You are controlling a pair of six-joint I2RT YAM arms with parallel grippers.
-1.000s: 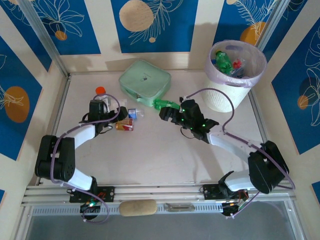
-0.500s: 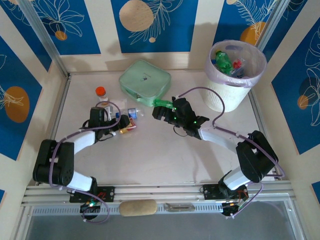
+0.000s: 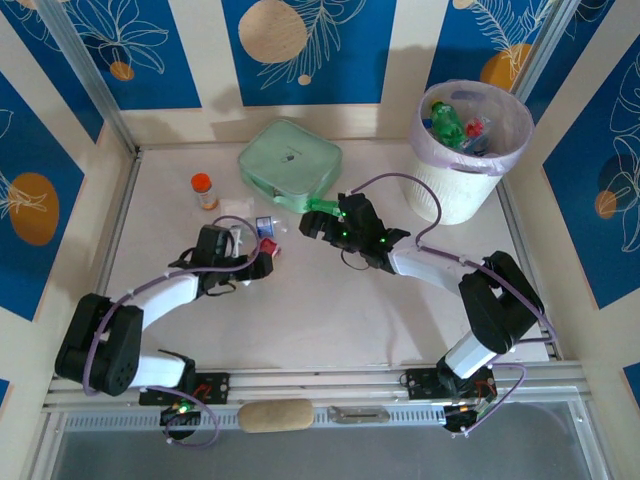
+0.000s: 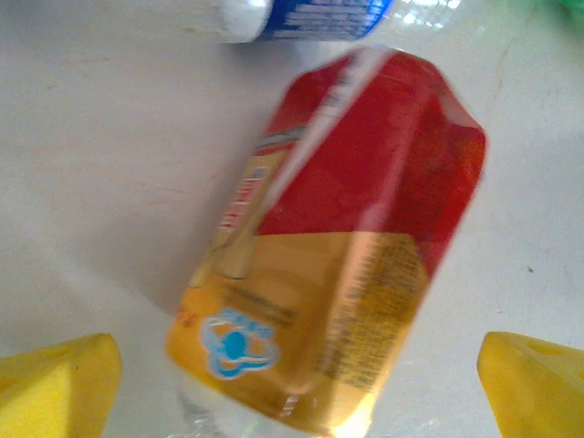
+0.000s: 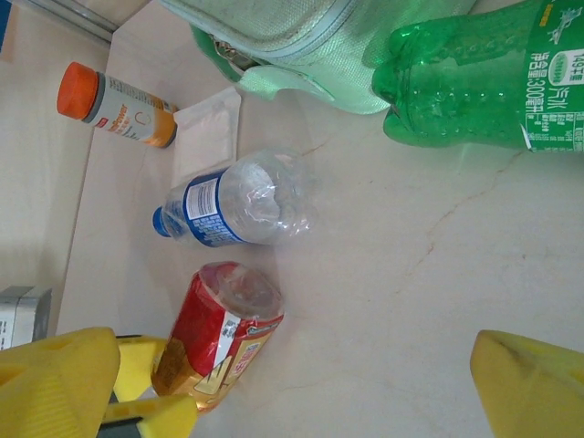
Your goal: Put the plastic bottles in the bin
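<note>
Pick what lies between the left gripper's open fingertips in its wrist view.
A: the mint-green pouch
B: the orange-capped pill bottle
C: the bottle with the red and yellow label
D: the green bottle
C: the left wrist view shows the bottle with the red and yellow label lying inside the open left gripper, with a gap on each side.

We note the left gripper point(image 3: 258, 262) shifted from the pill bottle point(image 3: 203, 189) to the red-and-yellow bottle point(image 4: 338, 246), the right gripper point(image 3: 312, 224) edged leftward.
</note>
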